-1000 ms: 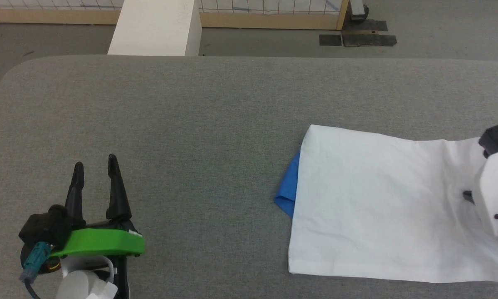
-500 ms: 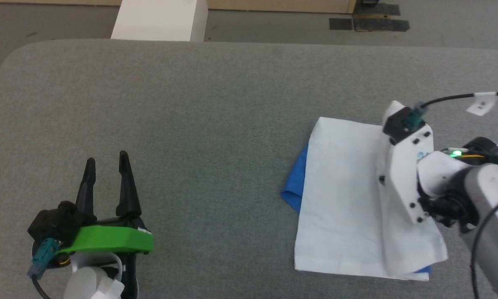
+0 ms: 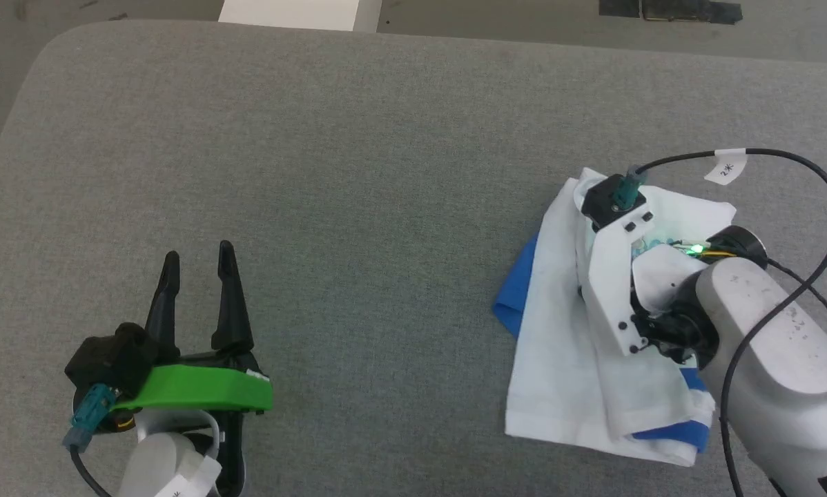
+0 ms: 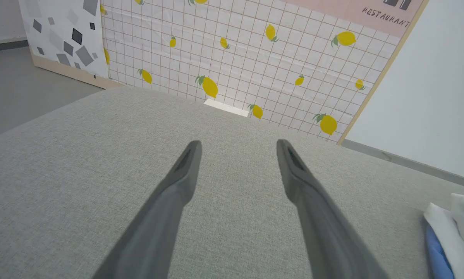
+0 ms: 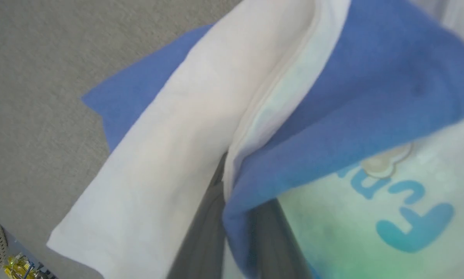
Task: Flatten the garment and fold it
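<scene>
The right gripper has its fingertips buried under a blue fold of the garment — only the dark finger shanks show, soft and out of focus. Just right of them, the light blue lettering is blurred and half covered, so it cannot be read. From the head, the white wrist housing hides those fingers. The left gripper has its finger roots blurred and cut by the bottom edge — well to its right the garment runs off the frame.

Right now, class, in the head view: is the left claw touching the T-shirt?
No, the left claw is open over bare grey table, well apart from the T-shirt on the right.
</scene>
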You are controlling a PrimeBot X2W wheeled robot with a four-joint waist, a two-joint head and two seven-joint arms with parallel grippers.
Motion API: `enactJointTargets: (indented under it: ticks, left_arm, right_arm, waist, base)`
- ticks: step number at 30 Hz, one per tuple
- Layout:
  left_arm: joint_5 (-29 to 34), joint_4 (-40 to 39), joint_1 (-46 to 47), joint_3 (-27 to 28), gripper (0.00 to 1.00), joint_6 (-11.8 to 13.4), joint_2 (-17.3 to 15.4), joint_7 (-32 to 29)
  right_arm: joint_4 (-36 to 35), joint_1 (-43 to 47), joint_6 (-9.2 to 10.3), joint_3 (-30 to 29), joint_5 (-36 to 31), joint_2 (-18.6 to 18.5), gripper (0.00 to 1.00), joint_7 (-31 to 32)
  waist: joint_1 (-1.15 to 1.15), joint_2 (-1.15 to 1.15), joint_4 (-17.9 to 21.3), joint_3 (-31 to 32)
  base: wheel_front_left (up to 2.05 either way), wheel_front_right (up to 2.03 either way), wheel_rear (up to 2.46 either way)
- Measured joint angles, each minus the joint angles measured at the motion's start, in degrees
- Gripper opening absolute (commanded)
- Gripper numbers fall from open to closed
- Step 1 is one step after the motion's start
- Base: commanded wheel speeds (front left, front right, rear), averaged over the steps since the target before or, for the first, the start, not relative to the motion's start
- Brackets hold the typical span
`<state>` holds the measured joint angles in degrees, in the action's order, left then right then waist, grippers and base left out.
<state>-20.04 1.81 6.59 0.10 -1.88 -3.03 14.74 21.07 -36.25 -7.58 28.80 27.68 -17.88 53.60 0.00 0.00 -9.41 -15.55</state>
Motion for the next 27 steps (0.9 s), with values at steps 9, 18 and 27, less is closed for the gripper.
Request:
enactJointTargets:
  ticks: [9,18,27]
  left_arm:
    - [0.1,0.8,-0.2,0.3,1.00,0.2,0.0,0.0]
    - [1.4,1.5,-1.3,1.7,1.00,-0.7,0.0,0.0]
    - [7.2,-1.5,-1.9,3.3,1.00,-0.3,-0.5,0.0]
  right_arm:
    - [-3.4,-0.9,0.01,7.2,4.1,1.9,1.00,-4.5]
    - [-11.1,-2.0,0.01,7.4,7.2,1.0,1.00,-9.6]
    - [-13.9,6.8,0.01,-13.0,-8.8,1.3,1.00,-20.5]
  waist:
    - [0.00,0.00,1.4,2.5]
    - [0.00,0.00,5.4,6.3]
    - [0.00,0.00,10.3,8.9]
  base:
    - [0.00,0.00,0.00]
    - [0.00,0.00,0.00]
    - [0.00,0.00,0.00]
